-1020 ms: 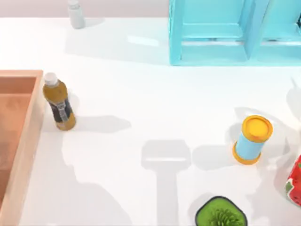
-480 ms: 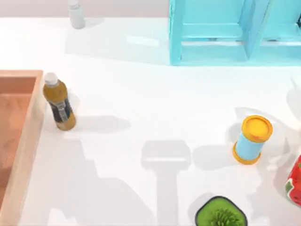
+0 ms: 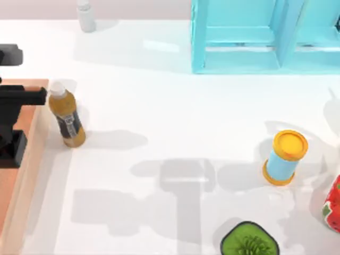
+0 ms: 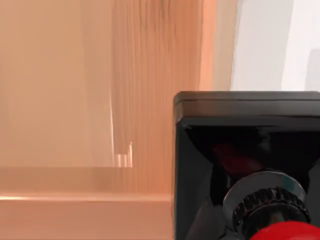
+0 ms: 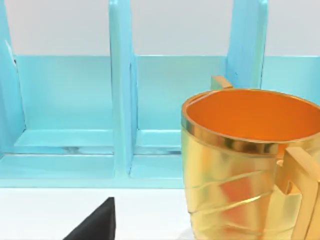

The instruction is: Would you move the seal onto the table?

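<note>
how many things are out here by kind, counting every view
bottles: 2, the amber bottle and the white bottle
cylinder containers: 2, the yellow-lidded can and the strawberry-print container
seal: 1
gold mug: 1
green plant pot: 1
wooden tray: 1
turquoise shelf: 1
total: 9

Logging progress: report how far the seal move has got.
Done: nothing delivered. In hand: the left gripper is over the orange-brown wooden tray, with the black-block, red-knobbed seal close by. Left: carrying it past the rim onto the glossy white table. Right gripper idles facing the turquoise shelf.
</note>
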You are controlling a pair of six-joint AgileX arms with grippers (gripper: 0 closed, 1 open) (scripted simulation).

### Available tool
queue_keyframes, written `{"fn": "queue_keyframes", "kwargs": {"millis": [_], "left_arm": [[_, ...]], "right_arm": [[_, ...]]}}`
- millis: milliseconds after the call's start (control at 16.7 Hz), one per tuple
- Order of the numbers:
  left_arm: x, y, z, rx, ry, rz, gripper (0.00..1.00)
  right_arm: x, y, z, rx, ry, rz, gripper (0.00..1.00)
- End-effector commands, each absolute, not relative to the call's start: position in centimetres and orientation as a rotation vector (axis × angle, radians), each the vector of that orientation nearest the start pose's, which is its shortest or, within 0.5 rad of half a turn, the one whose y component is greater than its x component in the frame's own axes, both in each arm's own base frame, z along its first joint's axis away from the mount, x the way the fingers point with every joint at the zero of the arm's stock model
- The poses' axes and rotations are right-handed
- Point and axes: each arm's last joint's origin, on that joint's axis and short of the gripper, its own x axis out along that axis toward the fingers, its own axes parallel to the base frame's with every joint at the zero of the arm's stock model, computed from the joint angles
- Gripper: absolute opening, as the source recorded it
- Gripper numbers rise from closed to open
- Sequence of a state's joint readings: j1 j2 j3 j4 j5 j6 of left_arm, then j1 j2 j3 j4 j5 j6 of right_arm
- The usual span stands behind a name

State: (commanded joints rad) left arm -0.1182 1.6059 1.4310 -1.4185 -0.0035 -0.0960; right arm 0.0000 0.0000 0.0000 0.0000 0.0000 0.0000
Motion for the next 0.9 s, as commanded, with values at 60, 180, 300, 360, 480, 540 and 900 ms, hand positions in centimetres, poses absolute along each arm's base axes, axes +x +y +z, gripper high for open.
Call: {"fn": "queue_keyframes", "kwargs": {"millis": [60,180,300,360,480,540,900], "left_arm": [[27.8,-4.0,29.3,0.022,1.586,-0.013,0.00],[27.0,-5.2,30.7,0.021,1.573,-0.014,0.00],[26.9,-5.3,31.0,0.020,1.571,-0.014,0.00],[26.9,-5.3,31.0,0.020,1.571,-0.014,0.00],[27.0,-5.2,30.8,0.019,1.575,-0.013,0.00],[27.1,-5.3,30.8,0.019,1.574,-0.013,0.00],[31.7,-12.3,27.9,0.016,1.573,-0.011,0.00]], "right_arm": [[10.6,-0.1,16.0,0.000,0.000,0.000,1.00],[10.6,-0.1,16.0,0.000,0.000,0.000,1.00],[10.6,-0.1,16.0,0.000,0.000,0.000,1.00],[10.6,-0.1,16.0,0.000,0.000,0.000,1.00],[10.6,-0.1,16.0,0.000,0.000,0.000,1.00],[10.6,-0.1,16.0,0.000,0.000,0.000,1.00],[10.6,-0.1,16.0,0.000,0.000,0.000,1.00]]}}
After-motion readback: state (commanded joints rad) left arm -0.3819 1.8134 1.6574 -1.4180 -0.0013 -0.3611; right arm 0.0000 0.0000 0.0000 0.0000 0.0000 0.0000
